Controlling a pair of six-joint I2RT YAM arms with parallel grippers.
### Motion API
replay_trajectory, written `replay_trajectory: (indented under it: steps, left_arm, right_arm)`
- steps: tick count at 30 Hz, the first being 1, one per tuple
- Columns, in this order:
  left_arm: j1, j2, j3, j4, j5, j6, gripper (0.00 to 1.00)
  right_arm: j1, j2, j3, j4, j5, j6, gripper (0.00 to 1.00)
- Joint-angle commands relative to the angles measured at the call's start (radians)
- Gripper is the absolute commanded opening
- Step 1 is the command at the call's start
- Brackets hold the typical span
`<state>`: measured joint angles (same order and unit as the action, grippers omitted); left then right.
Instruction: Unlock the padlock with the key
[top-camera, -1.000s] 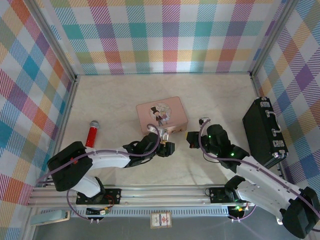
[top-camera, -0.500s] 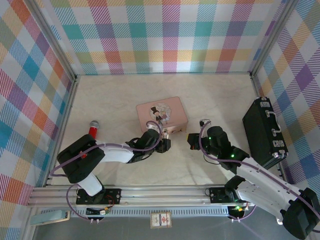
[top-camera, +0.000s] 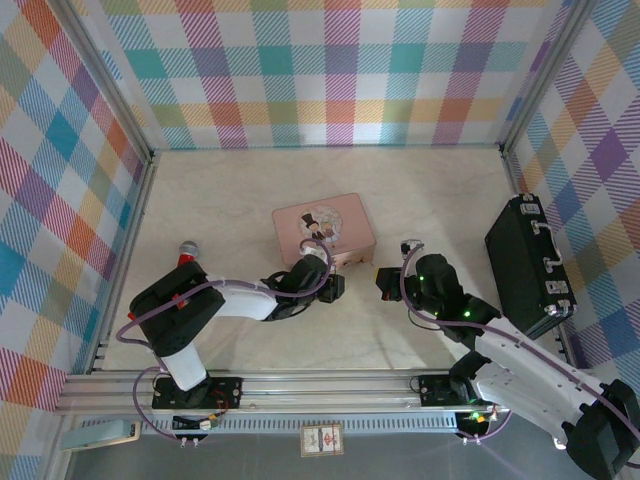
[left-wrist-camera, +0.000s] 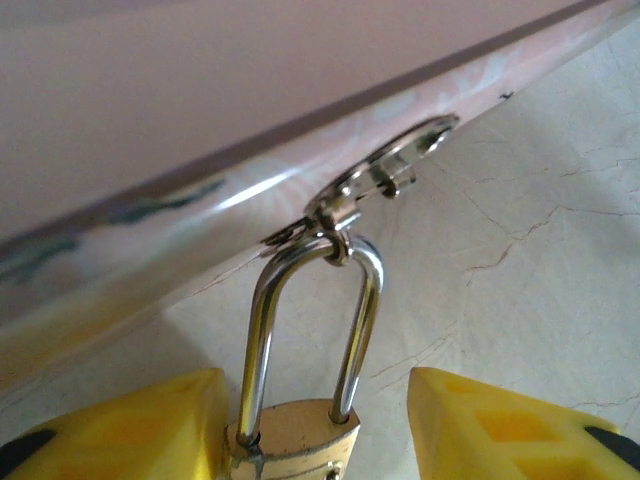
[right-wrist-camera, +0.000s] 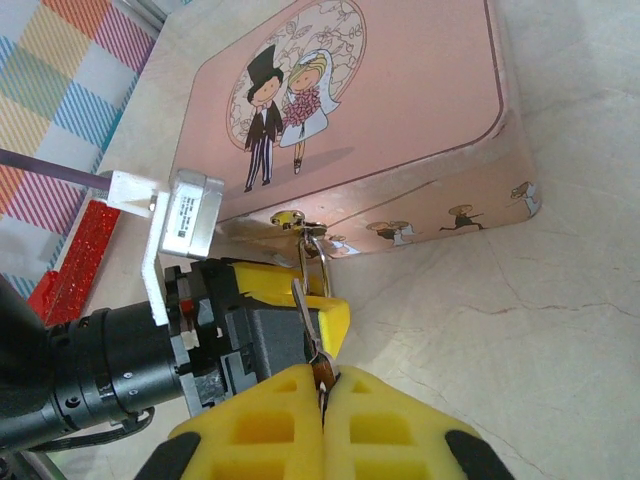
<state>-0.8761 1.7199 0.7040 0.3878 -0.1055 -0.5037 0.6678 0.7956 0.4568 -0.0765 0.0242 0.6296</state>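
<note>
the padlock (left-wrist-camera: 292, 440) is hanging locked on the pink tin (right-wrist-camera: 400, 130); left tool (left-wrist-camera: 320, 415) is straddling it, not clamped; right tool (right-wrist-camera: 322, 400) is pinching the key (right-wrist-camera: 312, 335), not yet inserted.

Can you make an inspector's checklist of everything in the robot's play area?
Surface: pale marbled table; no spills seen.
Job's things: padlock hangs by its shackle from the hasp of the pink tin; the key, seemingly the thin metal sliver, is pinched in the right end effector.
Clutter: red toy microphone at the left; black case at the right.
End effectors: left end effector is open, one finger on each side of the padlock body; right end effector is shut.
Cables: purple cables run along the arms; no tangles seen.
Surroundings: checked cloth walls on three sides.
</note>
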Motion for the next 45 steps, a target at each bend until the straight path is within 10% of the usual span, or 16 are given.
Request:
replay_trajectory:
  steps: [1, 22, 45]
  left_arm:
    - [0.006, 0.023, 0.023, -0.001, -0.007, -0.010, 0.47]
    - [0.003, 0.012, 0.006, 0.001, -0.027, -0.059, 0.30]
    - [-0.050, -0.011, 0.031, -0.030, -0.043, -0.044, 0.40]
  right_arm:
    - [-0.002, -0.007, -0.006, 0.003, 0.017, 0.016, 0.00]
    - [-0.002, 0.023, 0.014, 0.009, 0.004, 0.028, 0.00]
    - [-0.002, 0.026, 0.000, 0.012, 0.001, 0.038, 0.00]
